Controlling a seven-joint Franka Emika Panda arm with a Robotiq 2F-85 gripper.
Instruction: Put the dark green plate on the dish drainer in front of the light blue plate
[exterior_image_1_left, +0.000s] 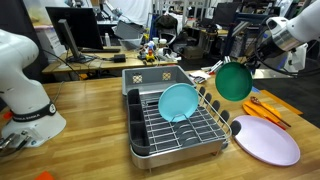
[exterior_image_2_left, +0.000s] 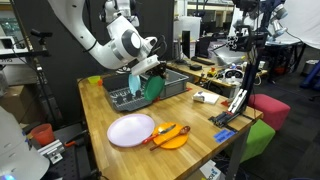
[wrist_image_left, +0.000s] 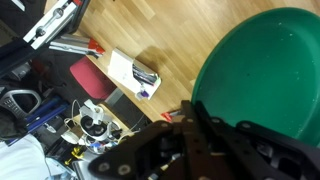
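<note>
The gripper is pinched narrow on the rim of the dark green plate, its black jointed fingers clamping the edge from 7 o'clock in the wrist view. The plate is a smooth, round disc of deep green plastic with a slightly raised lip and a dull sheen.

In an exterior view the dark green plate hangs in the air, nearly on edge, off the table, at about 2 o'clock from the light blue plate. The two do not touch. That turquoise plate, round and plain, leans upright among the wires of the dish drainer, a rectangular chrome grid rack seated in a grey tray base.

At 4 o'clock from the drainer a larger pale lavender plate lies flat on the wooden table, whose top shows warm plank grain. At 3 o'clock of the drainer sits an orange plate carrying thin utensils.

From the opposite side, the green plate hangs against the drainer, under the white arm.
</note>
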